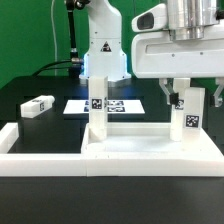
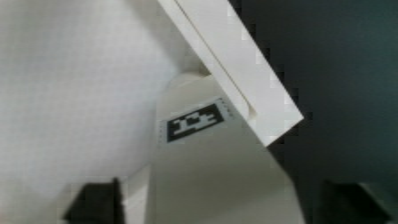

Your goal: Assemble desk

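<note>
Gripper (image 1: 190, 97), jaws spread, straddles an upright leg (image 1: 189, 110) on the desk top (image 1: 150, 158); the leg bears a black-and-white square tag (image 2: 192, 123).

Three upright obstacles, two free-standing legs (image 1: 97, 118) and straddled leg (image 1: 190, 118), leave open passage between them above the desk top (image 1: 150, 155).

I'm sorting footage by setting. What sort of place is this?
Most likely a robotics lab test bench: a white robot arm stands behind a black table, a marker board of printed tags lies flat on it, and white border bars fence the work area.
</note>
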Controlling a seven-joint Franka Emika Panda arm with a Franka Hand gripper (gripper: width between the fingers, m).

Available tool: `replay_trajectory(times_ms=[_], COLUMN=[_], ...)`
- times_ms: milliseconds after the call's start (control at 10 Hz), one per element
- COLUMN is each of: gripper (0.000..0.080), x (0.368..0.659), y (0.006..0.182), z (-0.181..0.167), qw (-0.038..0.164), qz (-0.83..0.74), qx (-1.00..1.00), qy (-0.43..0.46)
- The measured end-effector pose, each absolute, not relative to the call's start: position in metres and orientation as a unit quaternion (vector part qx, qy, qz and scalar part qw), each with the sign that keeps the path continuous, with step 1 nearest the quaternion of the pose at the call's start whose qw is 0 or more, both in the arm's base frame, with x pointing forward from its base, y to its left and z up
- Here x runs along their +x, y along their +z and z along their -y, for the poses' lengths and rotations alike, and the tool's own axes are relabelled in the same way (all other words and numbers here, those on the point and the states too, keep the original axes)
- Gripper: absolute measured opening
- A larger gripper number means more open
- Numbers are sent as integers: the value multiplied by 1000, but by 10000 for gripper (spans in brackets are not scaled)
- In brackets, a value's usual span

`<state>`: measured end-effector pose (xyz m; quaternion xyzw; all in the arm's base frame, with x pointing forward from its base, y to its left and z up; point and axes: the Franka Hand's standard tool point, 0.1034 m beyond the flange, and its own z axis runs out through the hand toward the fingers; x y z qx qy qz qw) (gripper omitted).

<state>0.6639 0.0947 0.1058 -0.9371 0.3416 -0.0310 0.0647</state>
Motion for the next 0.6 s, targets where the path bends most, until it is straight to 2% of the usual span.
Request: replay_trajectory(times_ms=[100, 200, 400, 600], gripper=[376, 294, 294, 293], x=[664, 663, 663, 664], y=[106, 105, 105, 105], z=[-95, -93, -92, -85], qw=[65, 64, 65, 65], qz=[-343, -363, -423, -555], qx=[-937, -929, -904, -829], qy=[-31, -29, -25, -11])
